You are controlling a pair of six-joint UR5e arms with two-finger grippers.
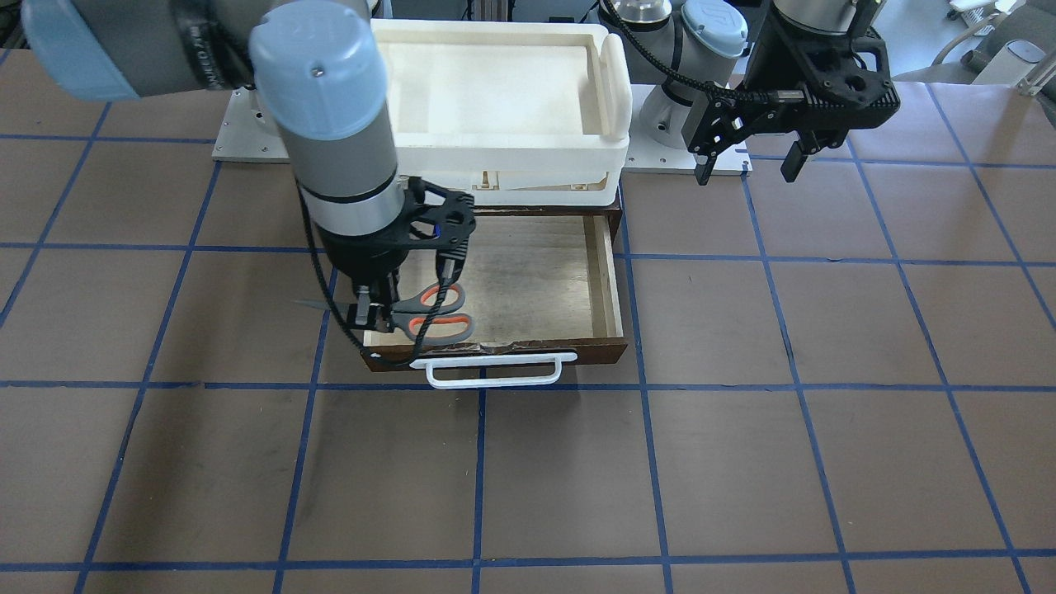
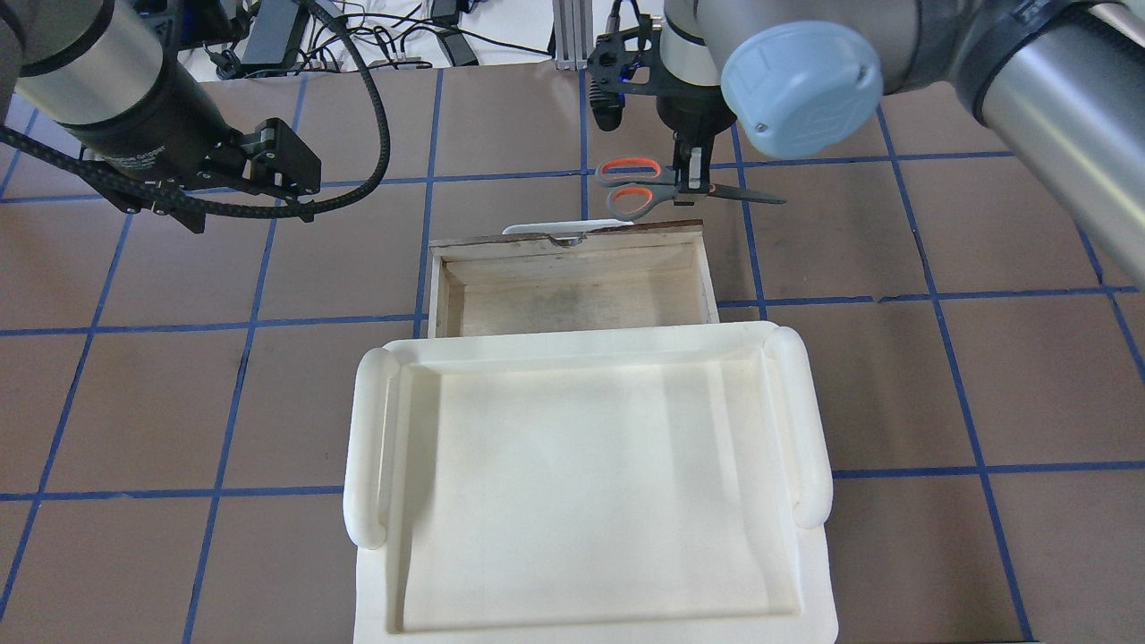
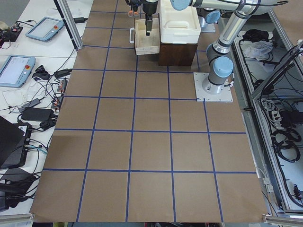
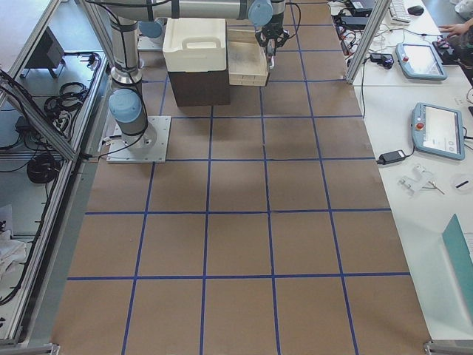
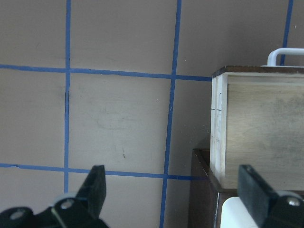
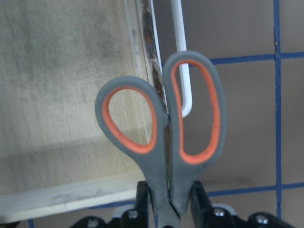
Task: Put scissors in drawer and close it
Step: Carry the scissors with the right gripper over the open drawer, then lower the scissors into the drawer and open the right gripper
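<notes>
Currently the right gripper [image 1: 371, 315] is pinching the scissors [image 1: 431, 313] between its fingers, right where the two handle loops meet, and is holding them level in the air at the open drawer [image 1: 607, 272]. The dark blades are lying closed together and pointing out past the drawer's side, toward the robot's right. The grey, orange-lined loops are hanging at the drawer's front corner on that same side. In the right wrist view one loop is showing over the pale plywood floor. The other is showing over the front wall and the white bar handle [image 1: 495, 371] (so the pair is straddling the front edge rather than hanging fully over the inside). How high above the wood they are hanging, I cannot tell.

The drawer is standing pulled out from under the white tray [image 1: 612, 91]. The left gripper [image 1: 747, 172] is hovering above the brown table [image 1: 742, 429], well off to the drawer's other side, with its fingers spread wide and gripping nothing.
</notes>
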